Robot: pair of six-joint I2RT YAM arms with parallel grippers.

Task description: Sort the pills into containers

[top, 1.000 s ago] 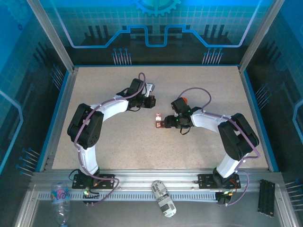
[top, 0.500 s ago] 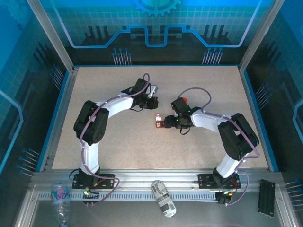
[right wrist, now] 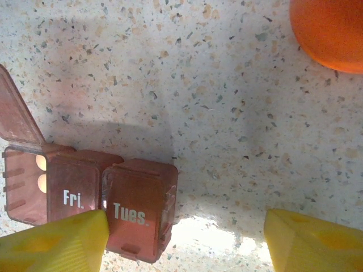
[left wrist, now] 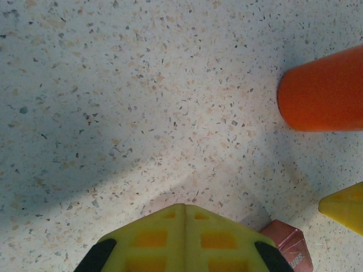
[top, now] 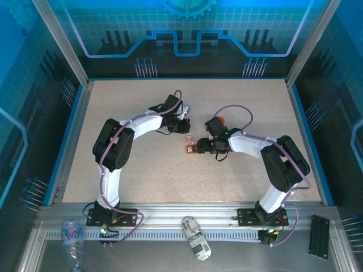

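The maroon containers [right wrist: 139, 209] lie on the speckled table, with shut lids marked "Fri." and "Tues." A cell at their left end has its lid up and holds two pale pills [right wrist: 41, 171]. My right gripper [right wrist: 181, 238] is open low over the table; the "Tues." cell sits between its yellow fingers [right wrist: 51, 241], close to the left one. In the top view the containers [top: 189, 148] are just left of the right gripper [top: 198, 148]. My left gripper [left wrist: 185, 206] is shut and empty, hovering just behind the containers [left wrist: 288, 247]; in the top view the left gripper [top: 185, 126] is near mid-table.
An orange bottle [top: 222, 120] lies just behind the right wrist, also seen as the orange bottle [left wrist: 323, 90] and the orange bottle [right wrist: 332, 28]. Raised blue-edged walls frame the table [top: 142, 170].
The left arm has lowered its shut gripper and brought it slightly nearer, closer to the containers. The right arm and the containers have not moved.
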